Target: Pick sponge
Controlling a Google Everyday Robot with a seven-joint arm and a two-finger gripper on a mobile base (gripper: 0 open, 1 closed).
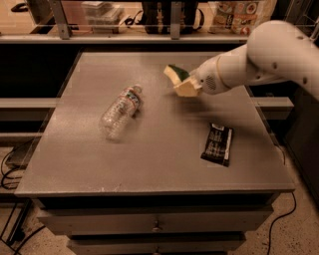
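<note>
The sponge (pixel 175 72), pale yellow foam with a dark green top, is tilted and held just above the far right part of the grey table (pixel 149 169). My gripper (pixel 182 82) reaches in from the right on a white arm and is shut on the sponge. Its cream-yellow pad (pixel 188 90) sits under the sponge's near side. The part of the sponge inside the gripper is hidden.
A clear plastic bottle (pixel 119 112) lies on its side left of centre. A flat black snack wrapper (pixel 218 144) lies at the near right. A shelf with bags and boxes (pixel 234 15) runs behind the table.
</note>
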